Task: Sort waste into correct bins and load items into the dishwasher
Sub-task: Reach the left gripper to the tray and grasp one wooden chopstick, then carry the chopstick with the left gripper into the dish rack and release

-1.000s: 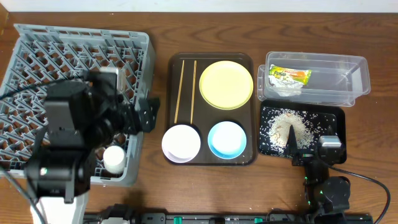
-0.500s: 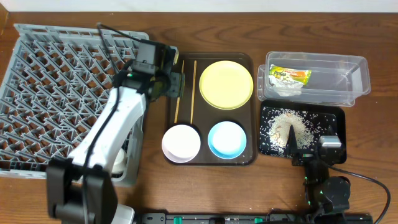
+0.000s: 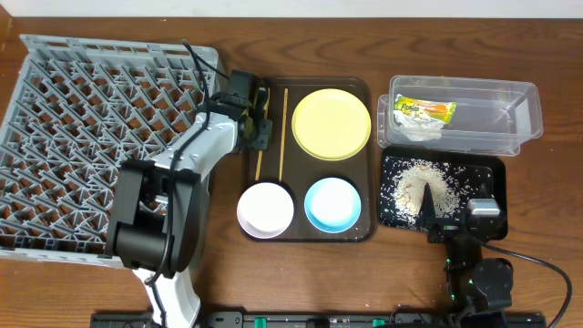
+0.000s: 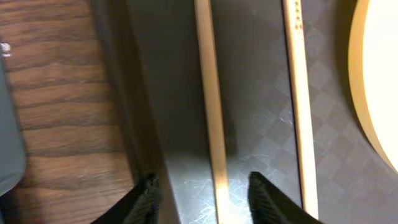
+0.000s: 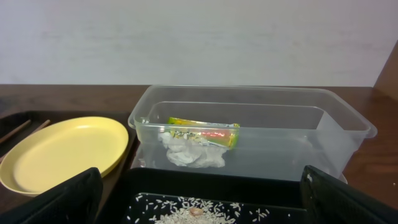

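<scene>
Left gripper point(image 4: 205, 198) spread, astride one chopstick point(image 4: 208, 81) — apparently not touching

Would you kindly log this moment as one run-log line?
left gripper open, fingers astride a chopstick | right gripper open by black tray | wrapper in clear tub

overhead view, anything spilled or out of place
Nothing stands out. The loose white rice grains lie scattered but inside the shallow black rectangular tray; the green-and-orange snack wrapper sits in the clear plastic tub.

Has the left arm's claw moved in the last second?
Yes. The left gripper swung right, off the grey dish rack, and now sits over the left chopstick on the brown tray.
</scene>
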`<state>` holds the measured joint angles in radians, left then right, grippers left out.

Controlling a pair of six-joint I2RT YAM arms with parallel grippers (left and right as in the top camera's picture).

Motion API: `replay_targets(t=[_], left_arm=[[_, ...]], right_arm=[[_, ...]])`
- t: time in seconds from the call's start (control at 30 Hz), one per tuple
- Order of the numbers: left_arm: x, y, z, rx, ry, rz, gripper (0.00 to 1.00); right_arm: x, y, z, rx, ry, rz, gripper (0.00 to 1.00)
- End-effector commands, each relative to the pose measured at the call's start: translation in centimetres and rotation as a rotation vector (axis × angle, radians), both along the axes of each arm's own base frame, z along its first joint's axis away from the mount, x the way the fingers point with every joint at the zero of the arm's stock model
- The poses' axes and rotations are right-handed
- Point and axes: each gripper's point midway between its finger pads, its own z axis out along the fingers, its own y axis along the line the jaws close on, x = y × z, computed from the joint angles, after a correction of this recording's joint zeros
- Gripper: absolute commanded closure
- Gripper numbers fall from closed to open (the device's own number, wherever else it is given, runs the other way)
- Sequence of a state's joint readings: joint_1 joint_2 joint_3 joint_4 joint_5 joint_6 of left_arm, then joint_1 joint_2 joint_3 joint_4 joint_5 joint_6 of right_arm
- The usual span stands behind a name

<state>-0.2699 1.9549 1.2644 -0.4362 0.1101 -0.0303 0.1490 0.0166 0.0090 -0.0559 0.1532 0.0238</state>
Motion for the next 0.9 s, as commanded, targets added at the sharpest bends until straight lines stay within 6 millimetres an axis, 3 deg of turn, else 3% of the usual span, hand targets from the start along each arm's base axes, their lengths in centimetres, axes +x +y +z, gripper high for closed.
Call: replay_targets(t=[0.0,0.23,0.37,0.43,0.57,0.77,0.87], left_arm=[[-0.5,-1.1,-1.2,-0.017,0.036,0.009,0.55],[-1.8,-2.5,-3.7,0.003,0.095,-0.024,0.57],[-1.9,-2.2,-4.0,0.016,0.1,-0.019,0.8],[-1.6,-1.9,-3.4,0.01,0.093,-0.001,0.87],[-0.8,-0.5,0.0,-0.003,0.06,0.038,0.94],[-0.6,2.8,9.3,-0.01,-0.059,0.067,0.94],[-1.6,5.8,13.2,0.083,-0.135,0.108,0.94]], right_arm=[[0.0,-0.3,0.0,-0.009,-0.006,-0.012,0.01],[0.0,-0.3,0.0,-0.009,-0.006,-0.012,0.01],[0.0,-0.3,0.0,-0.009,-0.006,-0.012,0.01],[0.0,-0.3,0.0,-0.009,-0.006,-0.012,0.01],[0.0,-0.3,0.0,-0.009,-0.006,-0.012,0.01],[0.0,-0.3,0.0,-0.009,-0.006,-0.012,0.01],[0.0,-0.3,0.0,-0.009,-0.006,-0.012,0.01]])
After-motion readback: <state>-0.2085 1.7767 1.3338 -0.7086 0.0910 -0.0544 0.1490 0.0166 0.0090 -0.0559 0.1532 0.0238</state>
